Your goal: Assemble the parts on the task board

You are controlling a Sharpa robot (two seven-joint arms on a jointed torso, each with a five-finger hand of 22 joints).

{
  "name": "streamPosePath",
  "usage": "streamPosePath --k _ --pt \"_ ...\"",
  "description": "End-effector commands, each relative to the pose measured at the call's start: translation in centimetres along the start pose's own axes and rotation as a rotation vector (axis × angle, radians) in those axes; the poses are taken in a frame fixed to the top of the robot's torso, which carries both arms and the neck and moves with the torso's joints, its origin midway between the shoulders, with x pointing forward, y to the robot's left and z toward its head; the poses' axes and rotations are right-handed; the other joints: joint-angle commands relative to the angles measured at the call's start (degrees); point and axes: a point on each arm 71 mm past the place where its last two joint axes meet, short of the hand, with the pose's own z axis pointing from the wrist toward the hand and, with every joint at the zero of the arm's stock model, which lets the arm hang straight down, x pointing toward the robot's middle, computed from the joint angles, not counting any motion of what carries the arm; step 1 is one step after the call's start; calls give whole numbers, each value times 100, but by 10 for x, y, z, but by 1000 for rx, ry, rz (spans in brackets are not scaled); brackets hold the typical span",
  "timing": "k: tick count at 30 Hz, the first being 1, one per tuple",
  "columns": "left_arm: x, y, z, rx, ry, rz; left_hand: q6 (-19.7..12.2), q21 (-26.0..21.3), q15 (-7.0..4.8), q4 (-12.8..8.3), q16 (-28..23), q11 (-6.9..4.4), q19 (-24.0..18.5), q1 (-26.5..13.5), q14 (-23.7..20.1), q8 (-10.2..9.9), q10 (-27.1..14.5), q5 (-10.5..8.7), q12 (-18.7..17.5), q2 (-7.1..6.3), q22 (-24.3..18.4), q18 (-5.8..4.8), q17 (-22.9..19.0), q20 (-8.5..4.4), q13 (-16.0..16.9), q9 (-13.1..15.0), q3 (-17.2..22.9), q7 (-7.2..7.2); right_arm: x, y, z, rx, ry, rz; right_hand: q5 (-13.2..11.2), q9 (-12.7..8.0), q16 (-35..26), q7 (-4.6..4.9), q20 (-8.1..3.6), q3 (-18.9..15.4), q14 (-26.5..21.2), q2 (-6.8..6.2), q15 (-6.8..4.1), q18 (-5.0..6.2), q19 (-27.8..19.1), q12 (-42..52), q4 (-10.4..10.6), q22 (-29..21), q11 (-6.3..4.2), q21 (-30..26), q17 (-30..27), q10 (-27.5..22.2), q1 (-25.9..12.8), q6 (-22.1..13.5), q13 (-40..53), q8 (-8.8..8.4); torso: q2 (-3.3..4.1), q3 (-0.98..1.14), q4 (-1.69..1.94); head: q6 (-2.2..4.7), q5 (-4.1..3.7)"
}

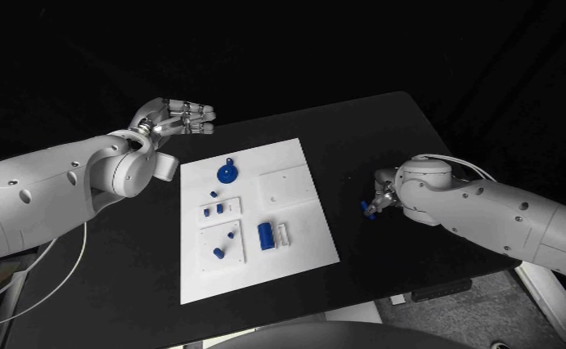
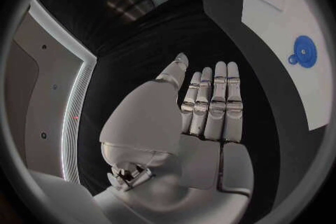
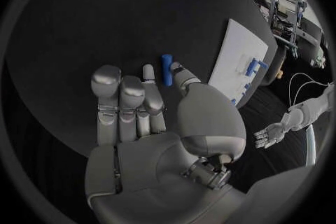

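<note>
The white task board (image 1: 253,226) lies mid-table. On it are a blue round disc (image 1: 226,172), a blue block (image 1: 267,235) and several small blue parts (image 1: 213,209) on white inset plates. My left hand (image 1: 177,118) hovers off the board's far left corner, fingers straight and holding nothing; the left wrist view shows that hand (image 2: 206,106), the board (image 2: 280,28) and the disc (image 2: 304,51). My right hand (image 1: 379,196) is low over the table right of the board. Its thumb and a fingertip are open around a blue peg (image 3: 167,69), also seen as a blue peg (image 1: 368,208) at the table.
Black table (image 1: 378,136) surrounds the board, with bare surface behind it and to the right. The board's edge (image 3: 234,61) with a blue part (image 3: 255,66) lies beyond my right hand (image 3: 150,112). The table's front edge runs near the board's near corner.
</note>
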Motion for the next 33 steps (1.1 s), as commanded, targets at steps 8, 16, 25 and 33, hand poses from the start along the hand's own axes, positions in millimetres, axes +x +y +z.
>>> streamPosePath --k 8,16,25,33 --pt "1 -1 0 3 13 -10 -64 5 2 2 -3 4 47 -38 17 -11 7 -17 13 29 -30 -97 7 11 1 -4 -41 -14 12 10 6 40 -15 -57 54 -705 18 12 24 -9 4 47 37 -3 324 39 -59 352 7 -18 -5 -7 -24 -6 54 -40 4 1 7 -37 16" --pt "1 0 0 -3 13 -10 -64 5 2 2 -3 4 47 -38 17 -11 7 -17 13 29 -30 -97 7 11 1 -4 -41 -14 16 18 4 20 -4 -71 275 -699 17 -6 17 -23 3 163 29 -10 322 40 -272 351 -3 -21 -8 -7 76 32 55 -43 2 -8 -13 -67 57" --pt "1 0 0 -9 14 -10 -97 10 5 -1 -2 10 49 -22 8 -13 -12 -11 14 29 -81 -95 7 15 1 -5 -55 -5 23 20 8 23 -1 -113 425 -737 26 5 22 -87 5 306 36 -19 320 43 -665 357 4 -20 -7 -13 138 9 57 -45 -3 2 -4 -66 83" --pt "2 0 -1 -13 14 -10 -102 12 5 -6 -3 10 50 -11 5 -9 -15 -7 13 30 -90 -94 7 15 1 -4 -53 -4 31 22 12 11 34 -118 1662 -873 19 92 51 674 -3 523 68 -16 311 36 -1358 380 34 -27 -22 -54 487 8 60 -42 -3 1 -11 -87 126"
